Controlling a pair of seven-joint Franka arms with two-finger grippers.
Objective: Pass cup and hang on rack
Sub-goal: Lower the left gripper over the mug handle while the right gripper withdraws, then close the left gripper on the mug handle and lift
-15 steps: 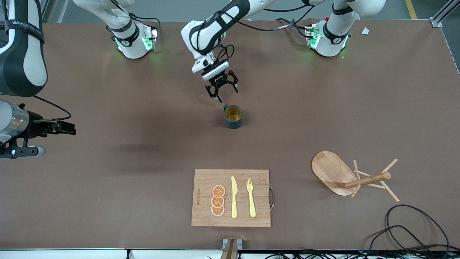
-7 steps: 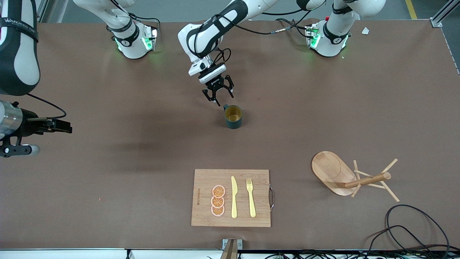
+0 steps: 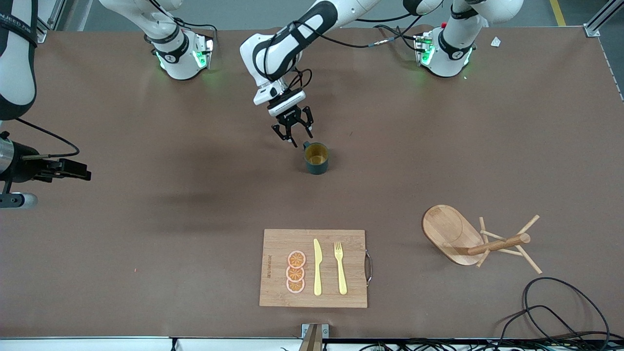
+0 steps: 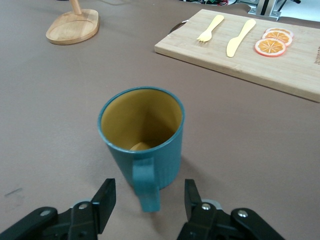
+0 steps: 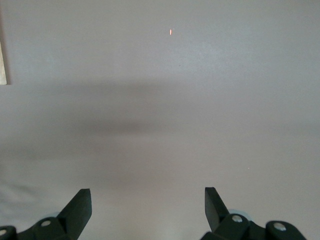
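While straddling the handle (image 4: 146, 187) of the cup (image 4: 142, 132), stand apart with a gap on each side and touch nothing: so much for the fingers (image 4: 106, 195) of the left gripper (image 3: 292, 136), low over the table (image 3: 146, 122) just beside the cup's handle side.

Cup: upright on the table near the middle, mouth up, yellow inside showing, handle turned toward the robots' bases. Bare tabletop all around its rim.

Farther out, nearer the front camera: cutting board (image 3: 278, 243), close to the table's edge, carrying three orange slices (image 3: 296, 272), a knife (image 3: 317, 267) and a fork (image 3: 340, 268), side by side. Wide open strip of table between cup and board.

Toward the left arm's end, well apart from cup and board: rack (image 3: 468, 239), oval base flat on the table, post and thin pegs rising from it. Clear surface from cup to rack. Nearer the camera than the rack, by the table's corner: loops of black cable (image 3: 560, 302).

Right gripper (image 5: 147, 200): waits at the right arm's end, up in the air over bare table, fingers spread wide and holding nothing.
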